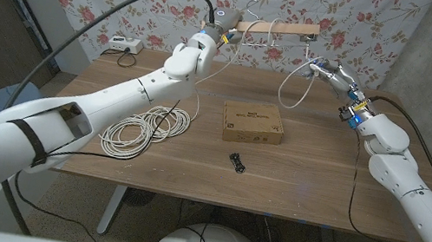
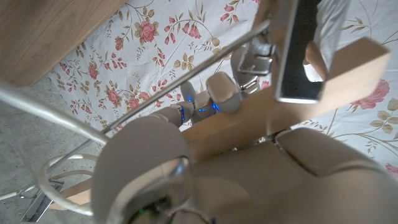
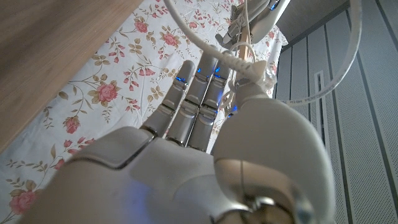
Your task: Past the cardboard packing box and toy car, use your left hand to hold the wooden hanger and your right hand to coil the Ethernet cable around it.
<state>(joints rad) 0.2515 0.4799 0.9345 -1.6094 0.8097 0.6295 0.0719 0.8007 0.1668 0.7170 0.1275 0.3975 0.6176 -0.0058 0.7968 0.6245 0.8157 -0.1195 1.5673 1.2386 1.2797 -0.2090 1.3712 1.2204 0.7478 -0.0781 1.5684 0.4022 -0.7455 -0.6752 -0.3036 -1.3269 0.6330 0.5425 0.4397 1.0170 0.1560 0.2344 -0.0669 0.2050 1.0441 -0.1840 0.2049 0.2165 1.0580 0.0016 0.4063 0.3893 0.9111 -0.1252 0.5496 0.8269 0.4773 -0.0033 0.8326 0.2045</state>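
My left hand (image 1: pixel 212 31) holds the wooden hanger (image 1: pixel 277 28) up in the air beyond the table's far edge, its bar level and pointing toward my right side. In the left wrist view the hand (image 2: pixel 249 180) wraps the wooden bar (image 2: pixel 348 74) beside a metal clip (image 2: pixel 298 50). My right hand (image 1: pixel 335 76) is raised near the hanger's free end and pinches the white Ethernet cable (image 1: pixel 295 89), which hangs in a loop below. In the right wrist view the cable (image 3: pixel 231 59) runs between thumb and fingers of that hand (image 3: pixel 205 155). The rest of the cable lies coiled (image 1: pixel 145 125) on the table.
A flat cardboard box (image 1: pixel 252 121) lies mid-table with a small black toy car (image 1: pixel 236 160) in front of it. A white power strip (image 1: pixel 123 44) sits at the far left corner of the table (image 1: pixel 311 181). A floral cloth hangs behind.
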